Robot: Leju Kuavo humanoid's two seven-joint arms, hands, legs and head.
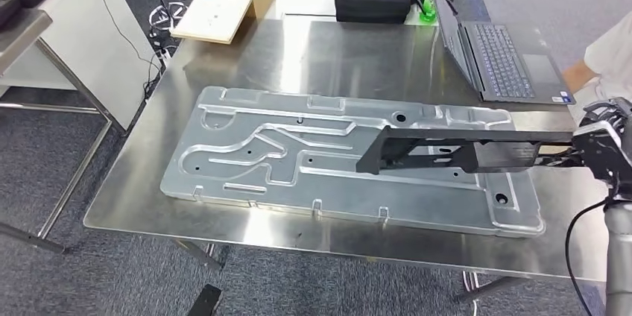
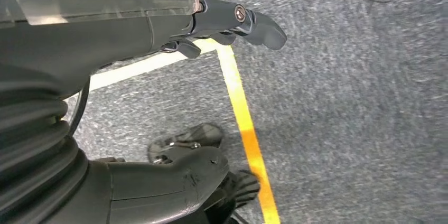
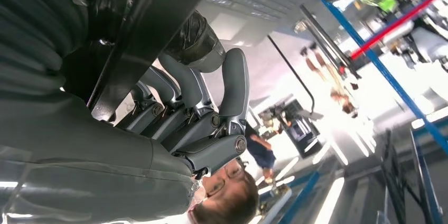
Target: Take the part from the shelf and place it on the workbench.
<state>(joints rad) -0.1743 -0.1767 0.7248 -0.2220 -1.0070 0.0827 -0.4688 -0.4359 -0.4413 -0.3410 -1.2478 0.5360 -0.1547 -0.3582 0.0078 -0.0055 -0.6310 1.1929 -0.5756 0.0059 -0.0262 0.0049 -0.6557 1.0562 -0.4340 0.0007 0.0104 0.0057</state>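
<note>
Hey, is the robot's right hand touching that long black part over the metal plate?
Touching. In the right wrist view its fingers wrap the black part; the head view shows the right hand gripping its end.

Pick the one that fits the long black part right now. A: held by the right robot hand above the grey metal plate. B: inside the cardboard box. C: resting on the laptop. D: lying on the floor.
A: the right robot hand grips the long black part at its end, and it stretches over the grey metal plate on the workbench.

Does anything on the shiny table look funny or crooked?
The long black part isn't set down flat: the right hand holds one end, and it stretches over the big metal plate. Nothing looks spilled or broken.
</note>
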